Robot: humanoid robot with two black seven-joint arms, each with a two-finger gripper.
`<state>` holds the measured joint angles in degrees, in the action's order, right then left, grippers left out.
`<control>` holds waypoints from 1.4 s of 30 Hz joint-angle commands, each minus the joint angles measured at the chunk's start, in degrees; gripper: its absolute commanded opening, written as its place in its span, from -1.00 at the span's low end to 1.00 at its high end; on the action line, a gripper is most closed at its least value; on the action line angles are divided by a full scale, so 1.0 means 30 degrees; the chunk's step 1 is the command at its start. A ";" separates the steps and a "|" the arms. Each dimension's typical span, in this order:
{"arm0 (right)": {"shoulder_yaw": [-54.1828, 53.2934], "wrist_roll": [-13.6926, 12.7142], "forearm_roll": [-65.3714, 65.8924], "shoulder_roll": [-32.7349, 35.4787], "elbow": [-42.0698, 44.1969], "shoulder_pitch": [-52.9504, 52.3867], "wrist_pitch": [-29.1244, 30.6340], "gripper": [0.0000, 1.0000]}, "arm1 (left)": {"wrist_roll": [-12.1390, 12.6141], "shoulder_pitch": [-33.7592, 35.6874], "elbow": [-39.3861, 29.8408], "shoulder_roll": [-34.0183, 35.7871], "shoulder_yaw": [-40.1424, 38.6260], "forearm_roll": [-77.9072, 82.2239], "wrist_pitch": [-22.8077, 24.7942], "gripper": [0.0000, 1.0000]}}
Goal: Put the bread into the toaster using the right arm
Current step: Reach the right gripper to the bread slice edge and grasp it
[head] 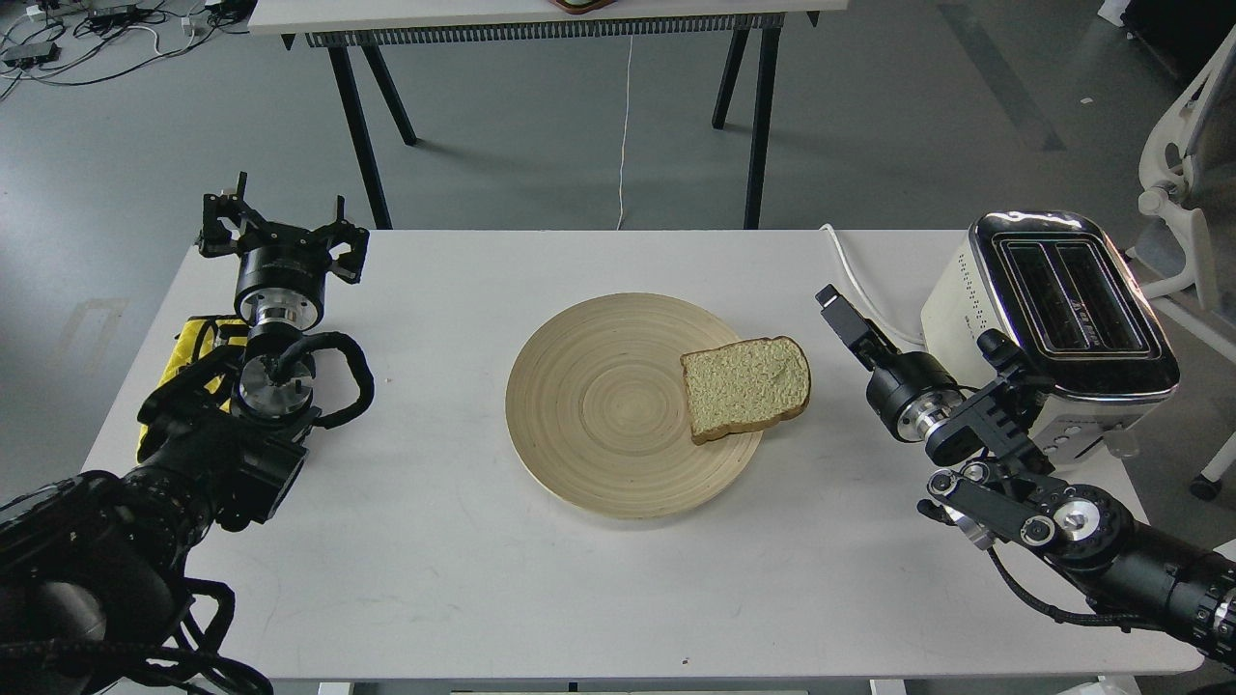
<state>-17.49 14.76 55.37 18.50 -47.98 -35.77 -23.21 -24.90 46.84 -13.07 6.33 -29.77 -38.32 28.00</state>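
A slice of bread (745, 386) lies flat on the right edge of a round wooden plate (599, 405) at the table's middle. A chrome and cream toaster (1062, 309) with two empty top slots stands at the table's right end. My right gripper (836, 311) hovers low between the bread and the toaster, just right of the slice and not touching it. It is seen edge-on, so its fingers cannot be told apart. My left gripper (283, 230) is open and empty at the far left of the table.
A yellow object (193, 343) lies under my left arm at the table's left edge. The toaster's white cable (864, 290) runs along the table behind my right gripper. A second table stands beyond, and a white chair (1183, 183) is at the right.
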 commanded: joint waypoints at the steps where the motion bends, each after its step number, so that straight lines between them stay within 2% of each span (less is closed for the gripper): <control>1: 0.0115 0.0002 -0.0089 -0.0278 0.0408 0.0264 0.0031 0.98 | 0.0008 0.0001 -0.0009 -0.0001 -0.0007 0.0000 0.0000 1.00; 10: 0.0115 0.0061 -0.0089 -0.1568 0.0379 0.1054 0.0031 0.94 | 0.0008 0.0001 0.0020 -0.0001 -0.0007 0.0000 0.0000 1.00; 16: 0.0145 0.0032 -0.0059 -0.1861 0.0379 0.1114 0.0031 0.58 | 0.0008 0.0001 -0.0009 -0.0001 -0.0007 0.0000 0.0000 1.00; 28: 0.0145 0.0061 -0.0059 -0.1832 0.0408 0.1231 0.0060 0.04 | 0.0008 0.0001 0.0020 -0.0001 0.0022 0.0000 0.0000 1.00; 36: 0.0174 0.0178 -0.0030 -0.1862 0.0408 0.1260 0.0031 -0.09 | 0.0008 0.0001 0.0020 -0.0001 0.0022 0.0000 0.0000 1.00; 42: 0.0145 0.0208 -0.0030 -0.1832 0.0379 0.1289 0.0002 -0.27 | 0.0008 -0.0028 0.0020 -0.0001 -0.0007 0.0000 0.0000 1.00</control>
<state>-16.96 15.37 55.29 12.93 -46.82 -31.99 -23.14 -24.87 46.84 -13.06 6.33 -29.76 -38.32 28.00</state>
